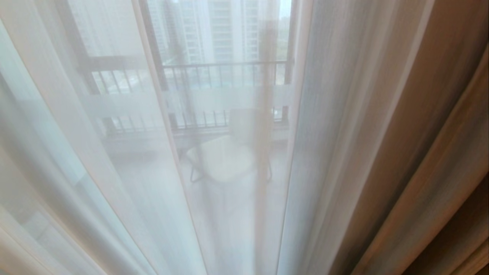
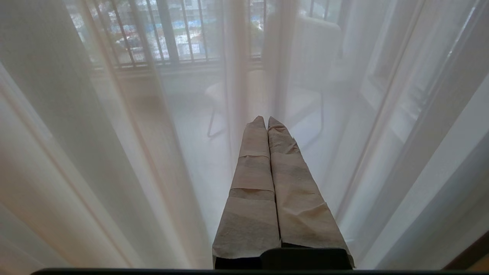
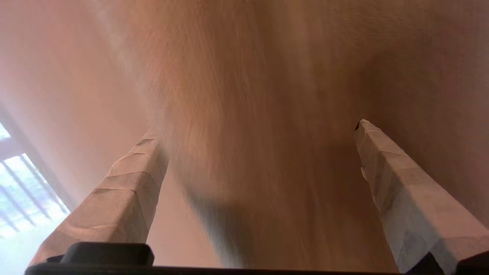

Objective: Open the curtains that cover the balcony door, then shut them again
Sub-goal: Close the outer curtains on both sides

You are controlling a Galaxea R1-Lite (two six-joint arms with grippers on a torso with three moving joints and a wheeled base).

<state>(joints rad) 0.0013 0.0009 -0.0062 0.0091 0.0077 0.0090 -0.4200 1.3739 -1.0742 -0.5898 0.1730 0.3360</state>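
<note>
Thin cream-white sheer curtains (image 1: 114, 160) hang across the black-framed glass balcony door (image 1: 153, 57). The left gripper (image 2: 263, 120), fingers pressed together, points at them. Rightward, heavy beige-grey woven drapes (image 1: 420, 152) fill the wide-spread right gripper (image 3: 256, 133).

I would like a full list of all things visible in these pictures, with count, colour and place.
sheer curtain: one layer, several folds, cream-white, see-through, across the left and middle of the head view
heavy drape: one, beige-brown, at the right
railing: one, dark bars, outside behind the sheer
chair: one, white, on the balcony before the railing
buildings: several, pale, far outside
left pincer: one, paper-wrapped, shut, facing the sheer
right pincer: one, paper-wrapped, open, close to the heavy drape
</note>
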